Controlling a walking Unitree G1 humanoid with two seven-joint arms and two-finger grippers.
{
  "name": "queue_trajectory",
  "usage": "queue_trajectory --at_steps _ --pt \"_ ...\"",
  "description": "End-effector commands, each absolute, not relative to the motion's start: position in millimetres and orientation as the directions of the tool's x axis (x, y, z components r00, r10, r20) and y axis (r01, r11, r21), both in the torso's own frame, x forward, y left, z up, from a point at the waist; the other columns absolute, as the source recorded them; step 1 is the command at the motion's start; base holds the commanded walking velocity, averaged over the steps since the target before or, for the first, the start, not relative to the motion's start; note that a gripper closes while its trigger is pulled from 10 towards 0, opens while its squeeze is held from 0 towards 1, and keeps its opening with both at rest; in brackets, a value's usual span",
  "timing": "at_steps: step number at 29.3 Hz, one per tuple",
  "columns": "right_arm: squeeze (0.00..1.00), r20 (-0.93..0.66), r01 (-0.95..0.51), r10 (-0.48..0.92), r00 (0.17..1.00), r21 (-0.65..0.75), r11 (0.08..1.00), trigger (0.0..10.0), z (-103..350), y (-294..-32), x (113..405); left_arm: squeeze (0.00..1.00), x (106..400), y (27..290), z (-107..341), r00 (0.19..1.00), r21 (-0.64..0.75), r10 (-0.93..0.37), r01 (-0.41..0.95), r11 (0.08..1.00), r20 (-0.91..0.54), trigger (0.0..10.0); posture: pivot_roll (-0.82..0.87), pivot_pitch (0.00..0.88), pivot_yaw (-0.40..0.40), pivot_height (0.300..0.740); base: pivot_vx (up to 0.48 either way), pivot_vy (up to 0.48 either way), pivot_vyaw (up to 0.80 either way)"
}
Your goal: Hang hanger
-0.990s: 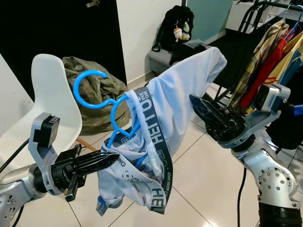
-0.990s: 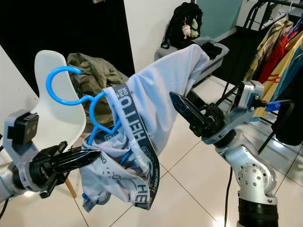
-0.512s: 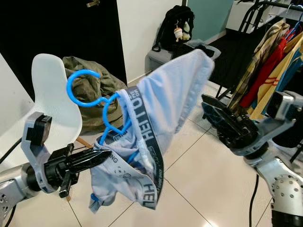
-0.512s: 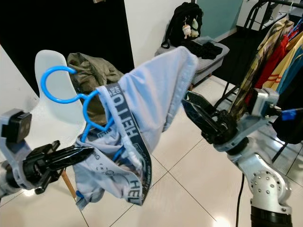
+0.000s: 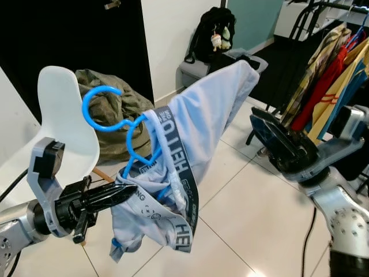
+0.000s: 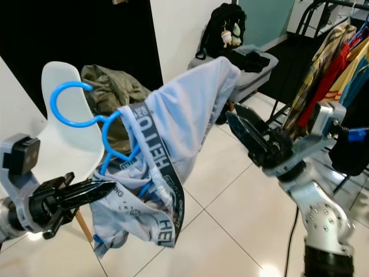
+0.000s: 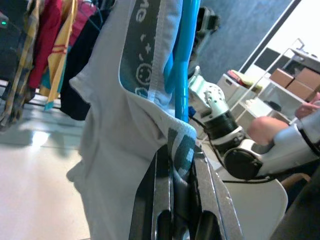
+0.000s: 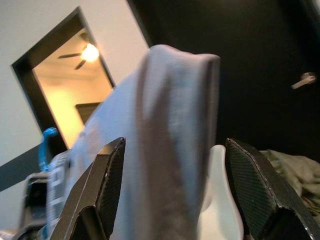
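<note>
White chair [image 5: 60, 109] at 9 o'clock, clothes rack [image 5: 331, 63] at 2; L gripper [image 5: 124, 195] clamps blue hanger [image 5: 106, 118] w/ grey briefs [image 5: 196, 133], centre; R gripper [image 5: 266, 128] spread wide beside briefs.

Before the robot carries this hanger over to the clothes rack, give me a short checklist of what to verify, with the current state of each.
1. Left gripper clamped on the hanger and underwear: ok; the left wrist view shows the fingers shut on cloth beside the blue bar.
2. Hanger hook free to catch the rail: ok; it sticks out bare, above the cloth.
3. Underwear seated on the hanger: cannot tell; it is draped and bunched, with a waistband loop hanging low.
4. Right gripper clear of the cloth: ok; fingers open, just short of the raised end.
5. Space on the clothes rack: cannot tell; the clothes hang close together.
</note>
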State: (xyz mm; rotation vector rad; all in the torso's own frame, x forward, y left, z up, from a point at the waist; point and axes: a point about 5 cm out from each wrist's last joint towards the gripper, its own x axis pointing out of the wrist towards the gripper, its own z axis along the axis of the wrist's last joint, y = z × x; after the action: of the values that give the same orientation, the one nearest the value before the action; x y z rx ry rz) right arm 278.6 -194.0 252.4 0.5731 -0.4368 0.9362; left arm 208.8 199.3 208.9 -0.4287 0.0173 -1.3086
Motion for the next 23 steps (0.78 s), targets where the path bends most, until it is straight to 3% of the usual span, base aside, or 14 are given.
queue_trajectory --at_steps 1,15,16,23 --pt "0.0 0.582 -0.83 0.603 0.546 0.279 0.482 10.0 252.5 -193.5 283.1 0.0 204.3 196.4 211.1 0.232 -0.307 -0.945 0.939 0.155 0.232 10.0 -0.02 0.128 0.05 0.74 0.0 0.0 0.0" --pt "0.0 0.596 -0.852 0.618 0.513 0.267 0.45 9.8 255.0 -190.0 280.8 0.0 203.9 195.3 211.2 0.225 -0.305 -0.946 0.941 0.148 0.235 10.0 -0.02 0.127 0.049 0.74 0.0 0.0 0.0" --pt "0.0 0.604 -0.862 0.623 0.497 0.262 0.434 0.0 255.3 -189.0 279.3 0.0 203.9 195.2 211.2 0.224 -0.305 -0.946 0.941 0.147 0.234 10.0 -0.02 0.128 0.049 0.74 0.0 0.0 0.0" --pt "0.0 0.624 -0.886 0.635 0.455 0.244 0.395 0.0 257.0 -187.5 275.1 0.0 203.7 194.8 211.5 0.222 -0.305 -0.946 0.941 0.145 0.236 10.0 -0.02 0.125 0.048 0.74 0.0 0.0 0.0"
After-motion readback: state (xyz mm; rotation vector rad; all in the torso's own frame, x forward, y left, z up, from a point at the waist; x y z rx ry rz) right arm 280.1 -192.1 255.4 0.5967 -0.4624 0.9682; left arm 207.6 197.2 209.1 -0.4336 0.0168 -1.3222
